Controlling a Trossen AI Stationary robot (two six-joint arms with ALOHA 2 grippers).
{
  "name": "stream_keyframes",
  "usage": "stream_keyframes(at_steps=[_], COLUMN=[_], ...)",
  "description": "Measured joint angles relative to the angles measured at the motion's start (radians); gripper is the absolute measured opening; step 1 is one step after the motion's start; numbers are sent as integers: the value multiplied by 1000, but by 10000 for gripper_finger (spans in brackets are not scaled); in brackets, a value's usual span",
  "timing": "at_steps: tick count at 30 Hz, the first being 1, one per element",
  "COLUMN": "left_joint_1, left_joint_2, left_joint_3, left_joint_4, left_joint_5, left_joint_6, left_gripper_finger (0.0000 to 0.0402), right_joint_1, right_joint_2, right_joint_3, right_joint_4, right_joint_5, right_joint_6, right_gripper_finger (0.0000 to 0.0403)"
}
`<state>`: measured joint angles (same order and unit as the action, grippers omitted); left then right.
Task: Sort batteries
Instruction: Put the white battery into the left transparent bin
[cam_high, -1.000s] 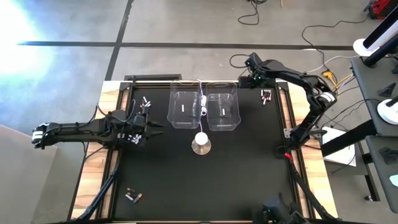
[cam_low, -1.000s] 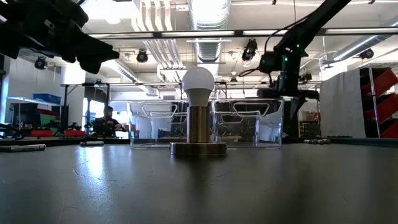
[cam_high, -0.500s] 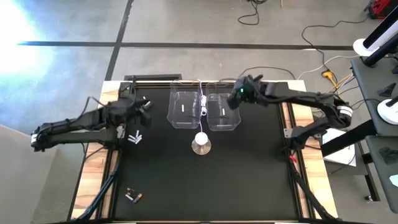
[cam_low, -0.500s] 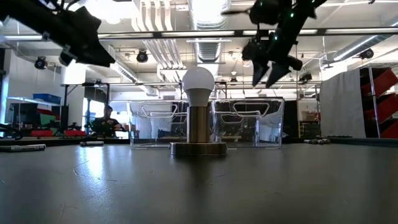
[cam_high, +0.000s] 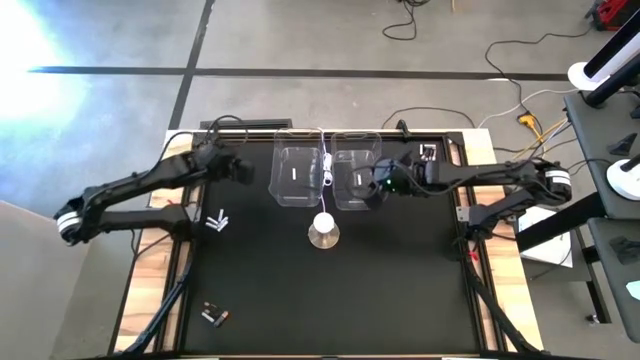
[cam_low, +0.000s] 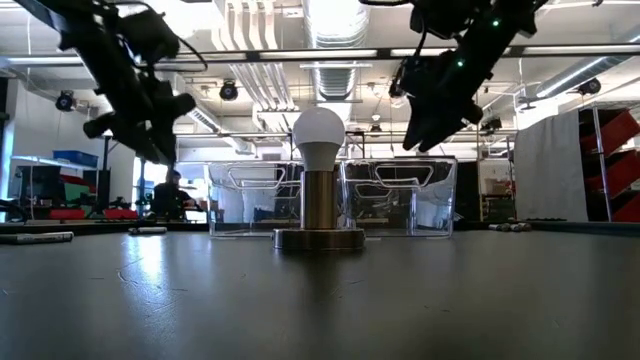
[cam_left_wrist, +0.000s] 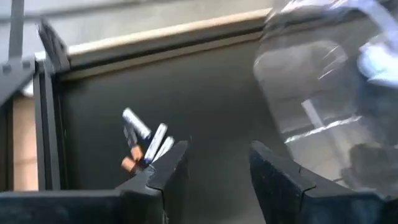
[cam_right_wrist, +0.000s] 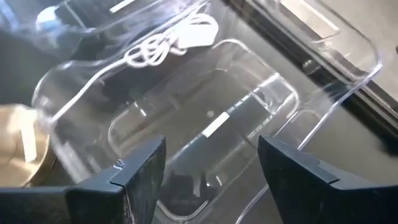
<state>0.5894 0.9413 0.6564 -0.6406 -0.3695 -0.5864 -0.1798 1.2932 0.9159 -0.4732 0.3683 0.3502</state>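
Note:
Two clear bins stand side by side at the far middle, the left bin (cam_high: 295, 176) and the right bin (cam_high: 358, 180), each with one pale label (cam_right_wrist: 214, 127) on its floor. My right gripper (cam_high: 375, 187) hangs open above the right bin, empty (cam_right_wrist: 211, 148). My left gripper (cam_high: 243, 172) hovers open and empty (cam_left_wrist: 217, 150) just left of the left bin. A small cluster of batteries (cam_left_wrist: 143, 142) lies on the mat ahead of it. More batteries lie loose at the left (cam_high: 217, 221), near left (cam_high: 213, 316) and far right (cam_high: 430, 152).
A lamp with a white bulb on a brass base (cam_high: 322, 231) stands just in front of the bins. Its white cable (cam_high: 327, 166) runs between them. The black mat (cam_high: 400, 290) stretches bare toward the near edge. A person sits in the room behind (cam_low: 175, 192).
My right gripper has swung from the far right corner, by the batteries there, toward the table's left and near side, and now hangs over the right bin. My left gripper has gone from the left batteries toward the far edge and the left bin, rolling its wrist.

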Motion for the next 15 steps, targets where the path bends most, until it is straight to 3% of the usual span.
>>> stream_keyframes(at_steps=[4,11,15], left_joint_1=[93,278,379], left_joint_2=[104,290,411], left_joint_3=[24,112,191], left_joint_4=[1,-14,-24], left_joint_5=[74,110,252], left_joint_6=[-5,-65,-89], left_gripper_finger=[159,157,157], right_joint_1=[52,133,177], right_joint_2=[-11,-10,-10], right_joint_3=[-27,-65,-70], right_joint_4=[0,0,1], right_joint_5=[-1,-5,-5], right_joint_6=[-4,34,43], right_gripper_finger=[246,257,258])
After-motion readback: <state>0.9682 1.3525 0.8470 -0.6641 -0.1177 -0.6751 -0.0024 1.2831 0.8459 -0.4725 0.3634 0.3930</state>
